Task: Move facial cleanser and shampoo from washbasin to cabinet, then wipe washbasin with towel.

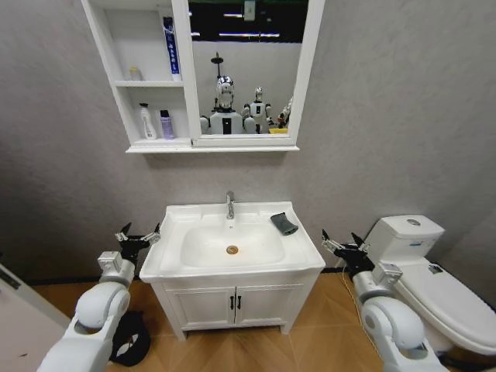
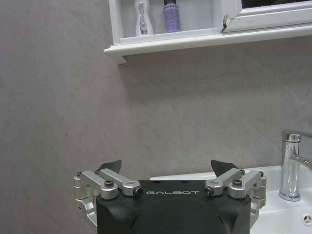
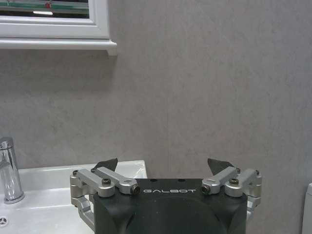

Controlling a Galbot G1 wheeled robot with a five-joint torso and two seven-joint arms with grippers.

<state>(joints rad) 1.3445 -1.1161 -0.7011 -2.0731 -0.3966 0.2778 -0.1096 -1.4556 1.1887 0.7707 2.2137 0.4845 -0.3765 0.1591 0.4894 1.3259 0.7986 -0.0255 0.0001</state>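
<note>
Hovering at either side of the washbasin point(image 1: 178, 267), both arms wait — the left gripper point(image 1: 139, 235) off its left edge, the right gripper point(image 1: 343, 242) off its right edge, each with fingers spread wide and holding nothing. On the basin's far right corner lies the dark towel point(image 1: 284, 223), just right of the tap point(image 1: 230, 204). Farther up the wall, the cabinet point(image 1: 203, 144) holds a white bottle point(image 1: 146, 122) and purple bottle point(image 1: 167, 124) on its lower shelf — left of the mirror.
</note>
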